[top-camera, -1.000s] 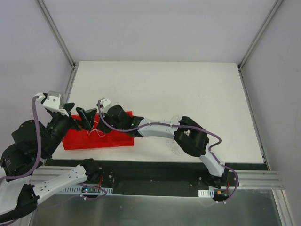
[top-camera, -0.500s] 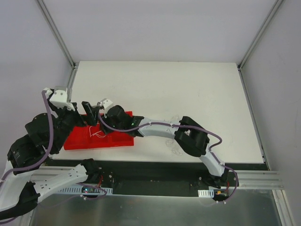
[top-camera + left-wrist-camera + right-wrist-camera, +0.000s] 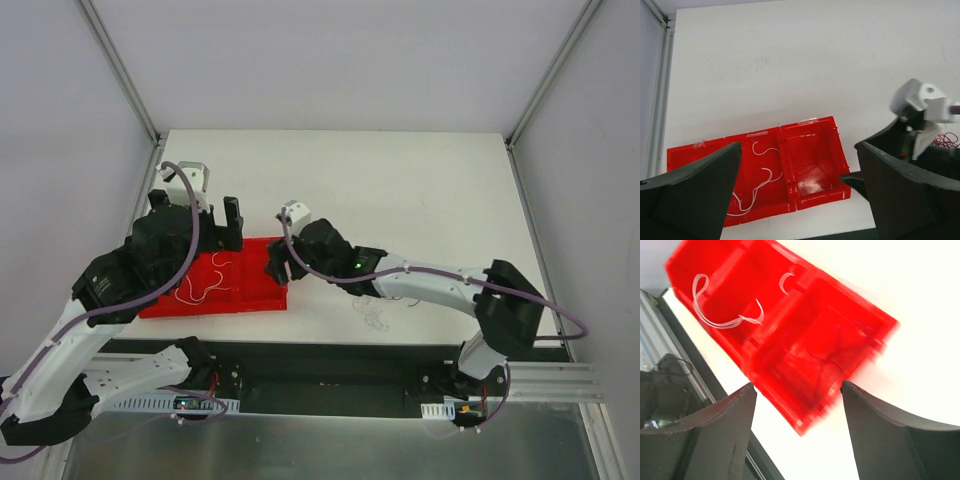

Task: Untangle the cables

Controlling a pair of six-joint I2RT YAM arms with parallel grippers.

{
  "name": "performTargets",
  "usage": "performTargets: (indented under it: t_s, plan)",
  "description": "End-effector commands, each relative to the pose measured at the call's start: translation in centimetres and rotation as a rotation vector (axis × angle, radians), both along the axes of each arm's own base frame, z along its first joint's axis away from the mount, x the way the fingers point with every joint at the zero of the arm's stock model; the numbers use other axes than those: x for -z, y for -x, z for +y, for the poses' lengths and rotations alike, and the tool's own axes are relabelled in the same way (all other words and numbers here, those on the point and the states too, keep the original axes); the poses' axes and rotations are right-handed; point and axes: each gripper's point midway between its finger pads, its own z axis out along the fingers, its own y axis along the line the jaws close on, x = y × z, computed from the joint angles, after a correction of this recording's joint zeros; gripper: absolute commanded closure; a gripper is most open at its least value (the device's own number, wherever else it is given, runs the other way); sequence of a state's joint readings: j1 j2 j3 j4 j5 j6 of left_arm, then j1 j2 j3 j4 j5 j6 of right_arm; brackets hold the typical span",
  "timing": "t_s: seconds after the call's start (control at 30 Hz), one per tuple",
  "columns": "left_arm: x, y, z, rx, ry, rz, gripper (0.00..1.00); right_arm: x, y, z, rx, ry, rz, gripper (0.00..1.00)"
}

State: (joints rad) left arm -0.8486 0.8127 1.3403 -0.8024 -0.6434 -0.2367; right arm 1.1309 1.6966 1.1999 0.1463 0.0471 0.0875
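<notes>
Whitish cables (image 3: 205, 285) (image 3: 760, 180) (image 3: 722, 315) lie loose in the middle compartment of the red tray (image 3: 262, 296) (image 3: 695, 152) (image 3: 860, 315). A thin dark strand (image 3: 827, 357) shows in the tray's right compartment. A small loopy tangle of cables (image 3: 376, 315) lies on the table under the right arm; its dark red loops (image 3: 948, 139) peek out in the left wrist view. My left gripper (image 3: 197, 215) (image 3: 799, 145) hangs wide open above the tray's far side, holding nothing. At the tray's right end my right gripper (image 3: 277, 270) (image 3: 797, 384) is open and holds nothing.
The tray sits at the table's near left corner, close to the front edge (image 3: 330, 342). Grey enclosure walls and a metal rail (image 3: 150, 185) border the white table. The right arm's forearm (image 3: 430, 285) stretches low across the near middle.
The right gripper has opened and drawn back right, out of the tray. The left gripper has lowered and swung toward the tray's far side. White cables now lie uncovered in the tray.
</notes>
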Motion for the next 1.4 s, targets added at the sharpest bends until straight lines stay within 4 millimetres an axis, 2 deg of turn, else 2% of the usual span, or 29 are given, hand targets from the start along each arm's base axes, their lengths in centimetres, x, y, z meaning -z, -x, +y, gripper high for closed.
performTargets:
  t_s: [0.0,0.07,0.13,0.2,0.33,0.43,0.53,0.57,0.67,0.73,0.83,0.97,1.1,1.2,1.37]
  plan:
    - [1.6,-1.2,-1.3,0.014,0.065,0.056,0.01,-0.9,-0.4,-5.3,0.097,-0.008,-0.007,0.28]
    - [3.7,-1.9,-1.8,0.015,0.082,0.133,0.01,-0.4,-0.4,-7.2,0.113,0.015,0.006,0.28]
    - [6.6,-2.3,-1.0,-0.057,0.075,0.229,0.01,-0.3,-0.5,-8.8,0.139,0.014,0.014,0.28]
    - [9.6,-2.0,0.7,-0.175,0.083,0.342,0.01,-0.5,-0.6,-10.7,0.172,0.003,0.024,0.28]
    - [14.5,0.5,4.5,-0.377,0.129,0.505,0.01,-0.2,-2.1,-15.5,0.305,-0.017,0.066,0.28]
    - [17.3,2.0,5.9,-0.459,0.257,0.603,0.01,0.7,-3.6,-18.6,0.382,-0.056,0.144,0.28]
    - [19.5,2.8,7.2,-0.57,0.375,0.683,0.01,2.2,-4.4,-20.8,0.427,-0.064,0.217,0.3]
    - [20.0,2.9,7.6,-0.617,0.399,0.708,0.01,2.8,-4.4,-21.1,0.431,-0.063,0.25,0.32]
    - [21.8,3.3,8.4,-0.752,0.443,0.81,0.15,4.5,-4.2,-21.6,0.42,-0.034,0.307,0.36]
    - [22.8,3.3,8.4,-0.794,0.457,0.831,0.18,5.3,-4.3,-22.2,0.425,-0.008,0.306,0.37]
    - [23.4,2.9,9.0,-0.84,0.449,0.826,0.35,6.4,-4.3,-22.9,0.426,0.031,0.292,0.37]
    - [24.1,2.2,10.1,-0.896,0.402,0.839,0.38,7.2,-4.8,-24.2,0.456,0.06,0.274,0.38]
    - [25.1,1.7,11.7,-0.956,0.376,0.841,0.52,7.8,-5.3,-25.7,0.498,0.062,0.266,0.38]
    - [25.6,1.3,12.8,-0.974,0.341,0.832,0.54,8.3,-5.6,-26.2,0.516,0.064,0.265,0.38]
    - [26.1,1.1,13.4,-0.981,0.325,0.847,0.57,9.7,-5.8,-26.3,0.516,0.073,0.286,0.39]
